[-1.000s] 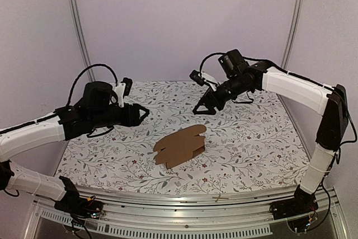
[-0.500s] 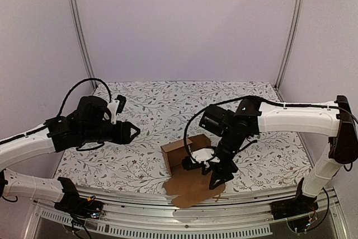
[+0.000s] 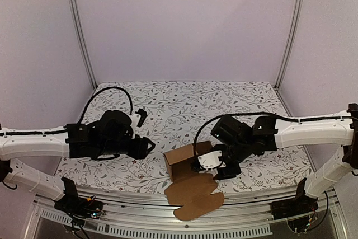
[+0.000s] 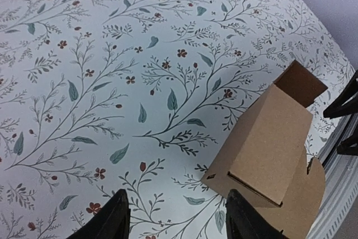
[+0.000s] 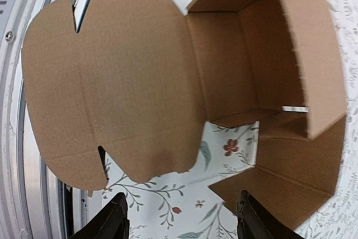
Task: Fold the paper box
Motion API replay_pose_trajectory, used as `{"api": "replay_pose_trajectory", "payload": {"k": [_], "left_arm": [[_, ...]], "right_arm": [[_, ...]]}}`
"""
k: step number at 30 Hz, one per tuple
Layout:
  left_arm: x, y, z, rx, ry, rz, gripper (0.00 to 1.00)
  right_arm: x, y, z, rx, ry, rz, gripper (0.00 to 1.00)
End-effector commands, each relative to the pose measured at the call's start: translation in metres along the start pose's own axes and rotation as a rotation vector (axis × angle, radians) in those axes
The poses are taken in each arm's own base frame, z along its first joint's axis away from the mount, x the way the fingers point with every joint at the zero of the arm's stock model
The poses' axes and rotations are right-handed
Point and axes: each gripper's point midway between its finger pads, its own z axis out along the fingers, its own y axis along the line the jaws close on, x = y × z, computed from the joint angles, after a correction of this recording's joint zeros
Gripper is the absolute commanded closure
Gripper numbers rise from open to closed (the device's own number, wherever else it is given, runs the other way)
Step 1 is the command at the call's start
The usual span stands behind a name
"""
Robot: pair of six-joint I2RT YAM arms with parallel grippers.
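Shifted over the last second: paper box (image 3: 187, 162) from a carton mid-bench with its lid flap over it to a half-raised carton close to the near edge of the bench (image 3: 168, 99); right end effector (image 3: 222, 170) from high at the back down to the carton's right side; left end effector (image 3: 146, 147) inward toward its left wall.

Stands now with walls up and top open, lid flap (image 3: 194, 198) lying flat toward the arm bases and hanging past the bench edge. Sits between the two end effectors, long axis roughly left to right in the overhead view.

Right end effector: jaws apart, nothing between them, hovering just beside the carton's right side; seemingly the nearer of the two. Left end effector: equally spread and empty, just short of the closed left wall, apart from it.

Looks unfinished at the front, with bench pattern visible between lid flap and walls. Likely calls next for swinging that flap up and back over the cavity, away from the bases.
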Motion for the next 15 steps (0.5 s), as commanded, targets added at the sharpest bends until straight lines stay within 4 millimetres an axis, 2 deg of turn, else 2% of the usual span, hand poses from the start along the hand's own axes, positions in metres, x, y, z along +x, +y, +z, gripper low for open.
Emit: {"api": "replay_pose_trajectory", "payload": {"k": [1, 2, 5, 7, 8, 11, 15], "left_arm": [[-0.039, -0.044, -0.007, 0.093, -0.076, 0.115, 0.41], [-0.039, -0.055, -0.004, 0.119, -0.055, 0.14, 0.4], [-0.037, -0.079, 0.002, 0.122, 0.022, 0.256, 0.39], [-0.035, -0.083, 0.006, 0.065, 0.064, 0.345, 0.37], [-0.034, -0.083, 0.008, 0.04, 0.084, 0.37, 0.36], [-0.033, -0.064, 0.012, -0.082, 0.125, 0.372, 0.36], [-0.028, -0.041, 0.008, -0.13, 0.112, 0.206, 0.35]], "right_arm": [[-0.007, -0.045, -0.073, 0.21, -0.119, 0.047, 0.34], [-0.002, -0.054, -0.08, 0.23, -0.129, 0.1, 0.31], [0.026, -0.091, -0.091, 0.259, -0.188, 0.386, 0.03], [0.04, -0.104, -0.089, 0.22, -0.211, 0.533, 0.01], [0.042, -0.105, -0.082, 0.202, -0.202, 0.551, 0.01], [0.024, -0.089, -0.076, 0.099, -0.243, 0.441, 0.01], [0.001, -0.091, -0.069, 0.191, -0.155, 0.233, 0.01]]}}
